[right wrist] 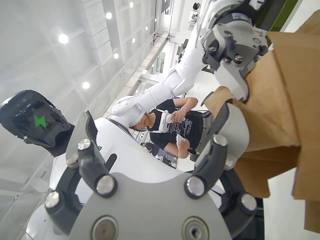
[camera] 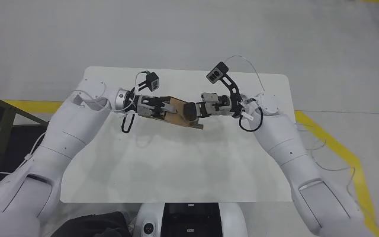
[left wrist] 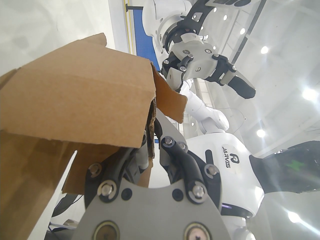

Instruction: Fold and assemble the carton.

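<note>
At the left end of the carton, the left end effector is pinched on the cardboard. Its own wrist view shows a doubled edge of board caught tight between its fingers, with the brown panels rising just beside them. Between the two arms, the carton hangs partly folded, lifted clear above the white bench, its panels creased and its loose edges sticking out at angles. At the right end of the carton, the right end effector is spread wide. One light, rounded finger lies against a flap of the carton, while the other stands well apart from the carton and touches nothing. Seen from the right wrist, the left end effector grips the carton just beyond that flap
</note>
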You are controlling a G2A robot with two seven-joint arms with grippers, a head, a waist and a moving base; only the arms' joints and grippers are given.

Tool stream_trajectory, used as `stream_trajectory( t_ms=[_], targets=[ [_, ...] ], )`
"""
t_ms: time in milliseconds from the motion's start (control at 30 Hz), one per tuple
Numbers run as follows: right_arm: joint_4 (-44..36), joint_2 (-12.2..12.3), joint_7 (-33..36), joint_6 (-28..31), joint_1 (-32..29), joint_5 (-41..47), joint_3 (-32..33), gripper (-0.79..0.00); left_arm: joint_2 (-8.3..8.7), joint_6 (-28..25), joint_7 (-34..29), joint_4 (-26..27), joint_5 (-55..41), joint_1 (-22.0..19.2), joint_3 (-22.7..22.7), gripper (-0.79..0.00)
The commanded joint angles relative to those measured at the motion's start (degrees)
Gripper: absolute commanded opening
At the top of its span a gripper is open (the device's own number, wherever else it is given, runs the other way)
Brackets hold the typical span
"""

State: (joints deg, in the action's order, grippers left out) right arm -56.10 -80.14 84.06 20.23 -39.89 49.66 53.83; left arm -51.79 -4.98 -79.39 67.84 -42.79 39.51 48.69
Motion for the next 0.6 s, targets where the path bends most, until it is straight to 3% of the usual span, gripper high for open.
stream_trajectory(
  t_ms=[0, 267, 567],
  targets=[
    [-1.39, 0.35, -0.05, 0.06, -0.78, -0.25, 1.13, 0.0, -0.05, 0.19, -0.61, -0.82, -0.8, 0.03, 0.51, -0.785],
    [-2.67, 1.75, -0.54, 0.54, -4.43, -1.21, 5.41, 0.0, -0.39, 2.35, -5.27, -5.26, -5.96, -0.41, 2.67, -0.785],
    [-1.25, 1.33, -0.66, 0.66, -4.54, -1.07, 4.79, 0.0, -1.01, 3.16, -8.28, -7.09, -7.59, -0.88, 3.57, -0.785]
  ],
)
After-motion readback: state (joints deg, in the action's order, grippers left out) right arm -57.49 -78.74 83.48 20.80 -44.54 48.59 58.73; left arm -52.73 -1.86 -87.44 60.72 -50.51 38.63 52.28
